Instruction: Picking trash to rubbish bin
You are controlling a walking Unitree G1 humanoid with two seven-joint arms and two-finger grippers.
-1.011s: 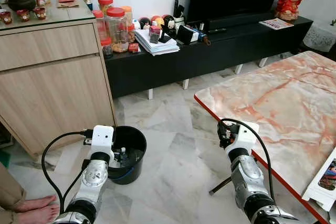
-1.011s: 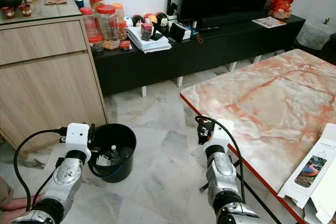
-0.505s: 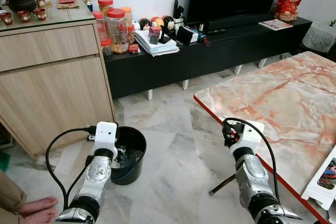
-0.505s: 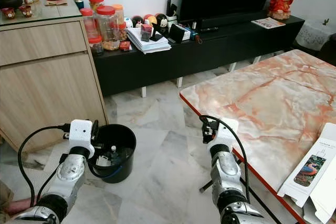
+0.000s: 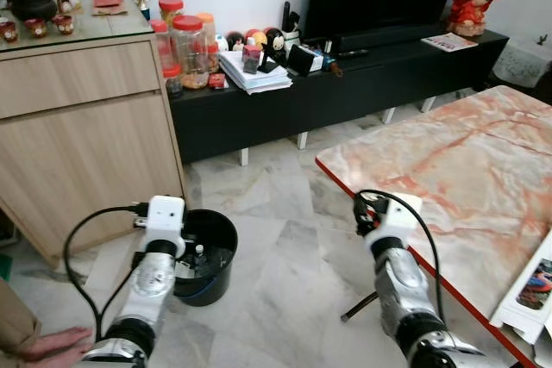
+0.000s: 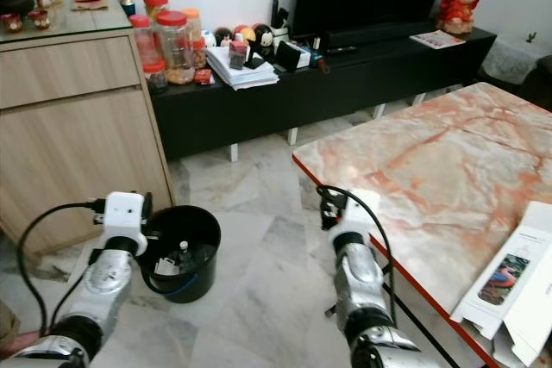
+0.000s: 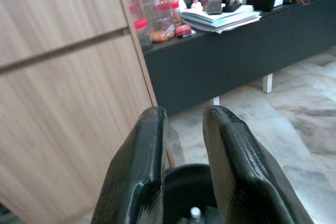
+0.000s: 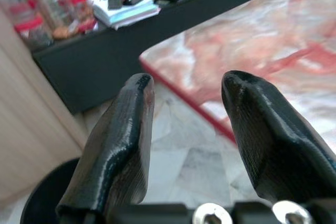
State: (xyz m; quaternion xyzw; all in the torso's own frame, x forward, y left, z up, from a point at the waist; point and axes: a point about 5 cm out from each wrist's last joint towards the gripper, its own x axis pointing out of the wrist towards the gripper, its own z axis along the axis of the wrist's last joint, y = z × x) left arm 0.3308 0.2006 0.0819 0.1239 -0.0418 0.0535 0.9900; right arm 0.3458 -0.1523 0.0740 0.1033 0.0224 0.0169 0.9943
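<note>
1. A living room with a pale marble-tile floor (image 5: 285,239): a light wooden cabinet (image 5: 86,144) fills the upper left of the frame, a long black TV bench (image 5: 345,84) runs across the top, and a pink-veined marble table with a red edge (image 5: 457,170) takes the right side.
2. The round black plastic rubbish bin (image 5: 205,254) stands on the floor at lower left, just beside the cabinet. Small bits of trash, among them what looks like a little bottle (image 5: 199,250), lie inside it.
3. The left gripper (image 7: 184,145) hangs above the bin's rim, its two black fingers a narrow gap apart and holding nothing.
4. The right gripper (image 8: 186,129) hovers by the table's near corner, fingers spread wide, empty.
5. No loose trash can be made out on the floor or table. A white printed carton (image 6: 509,277) lies at the table's lower right edge; if it counts as trash, it likely handles light and crushable, best pinched across a thin flap or edge.
</note>
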